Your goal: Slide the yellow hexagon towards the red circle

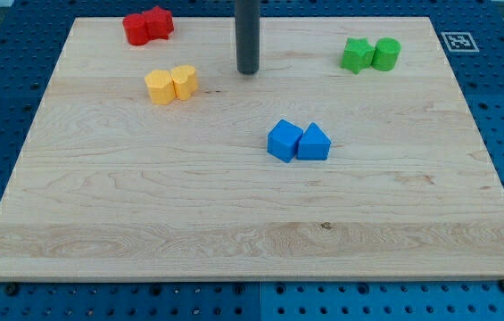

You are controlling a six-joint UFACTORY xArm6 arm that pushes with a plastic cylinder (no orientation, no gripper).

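The yellow hexagon (159, 87) sits at the upper left of the wooden board, touching a yellow heart-like block (185, 80) on its right. The red circle (136, 28) lies near the top left edge, touching a red star (159, 22) on its right. The red circle is above and slightly left of the yellow hexagon. My tip (248, 71) is the end of a dark rod that comes down from the view's top. It stands to the right of the yellow pair, apart from them, and touches no block.
A green star-like block (355, 55) and a green cylinder (386, 53) sit together at the upper right. A blue cube (284, 140) and a blue triangular block (314, 143) touch near the middle. The board (234, 223) lies on a blue perforated table.
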